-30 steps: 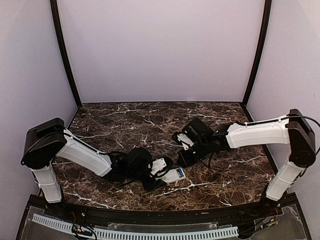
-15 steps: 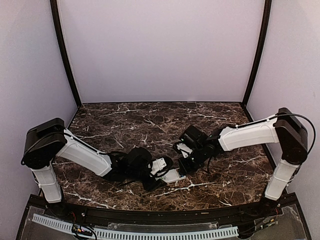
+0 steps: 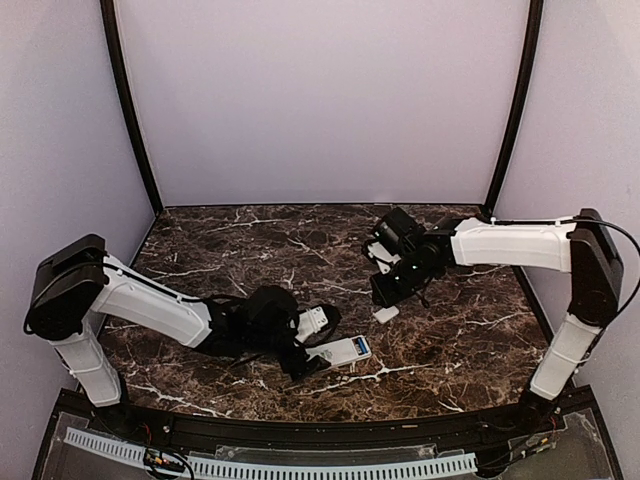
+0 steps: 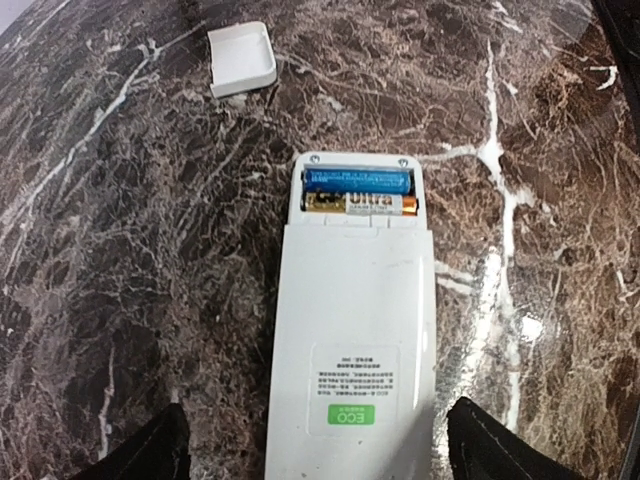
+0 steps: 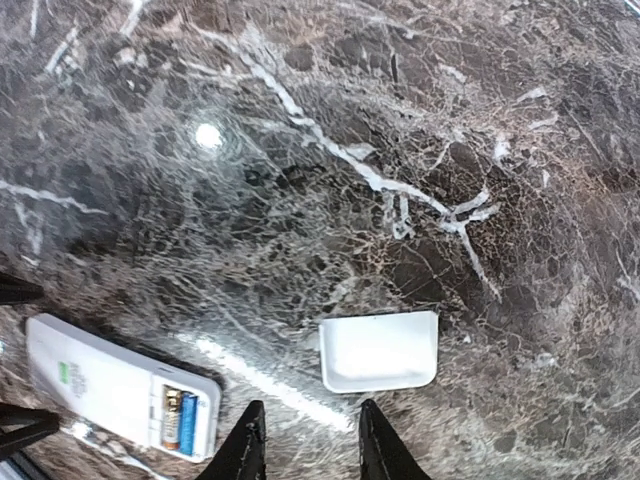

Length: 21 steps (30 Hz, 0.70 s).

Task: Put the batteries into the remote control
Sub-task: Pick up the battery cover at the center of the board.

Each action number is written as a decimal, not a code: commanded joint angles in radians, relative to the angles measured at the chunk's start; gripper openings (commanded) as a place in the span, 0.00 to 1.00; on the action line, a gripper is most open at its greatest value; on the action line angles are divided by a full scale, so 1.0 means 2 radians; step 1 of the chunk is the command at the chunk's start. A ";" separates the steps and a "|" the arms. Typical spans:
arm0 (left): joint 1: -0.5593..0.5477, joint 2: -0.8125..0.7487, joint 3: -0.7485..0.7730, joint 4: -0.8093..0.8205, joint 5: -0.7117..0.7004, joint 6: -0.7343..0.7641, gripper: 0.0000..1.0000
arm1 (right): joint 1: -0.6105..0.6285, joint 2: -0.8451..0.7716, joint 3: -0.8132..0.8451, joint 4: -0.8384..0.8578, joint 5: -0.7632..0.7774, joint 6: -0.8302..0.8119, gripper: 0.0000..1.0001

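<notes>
Between the spread, released fingers of the left end effector [image 4: 318, 432] lies the remote control [image 4: 355, 330], back upward on the desk [image 4: 120, 250]. Just beyond, its uncovered far end holds both batteries [image 4: 358, 192], blue beside gold. Right end effector [image 5: 305, 430], parted and empty, hovers above the loose white cover [image 5: 378, 352]. Loading looks done; next comes gripping that cover and closing up.

Remote control [image 4: 355, 330]: 1, white, face down, near centre of the table, compartment uncovered.
Batteries: 2, side by side in that compartment; blue battery [image 4: 358, 181], gold-and-black battery [image 4: 365, 205].
Small white plate [image 4: 242, 59]: 1, far right of the remote.
Marble table [image 3: 250, 240]: 1.
</notes>
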 commanded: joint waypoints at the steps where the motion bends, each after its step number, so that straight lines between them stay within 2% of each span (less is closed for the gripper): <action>1: -0.001 -0.056 0.015 -0.029 -0.002 0.019 0.90 | -0.003 0.057 0.025 -0.046 0.015 -0.086 0.31; 9: 0.007 -0.138 0.007 -0.056 -0.012 0.026 0.93 | -0.004 0.130 0.061 -0.046 0.016 -0.120 0.30; 17: 0.010 -0.158 0.008 -0.078 -0.014 0.035 0.94 | -0.004 0.152 0.046 -0.040 0.000 -0.121 0.00; 21: 0.010 -0.173 0.013 -0.090 0.018 0.051 0.94 | -0.004 0.147 0.047 -0.049 -0.033 -0.125 0.00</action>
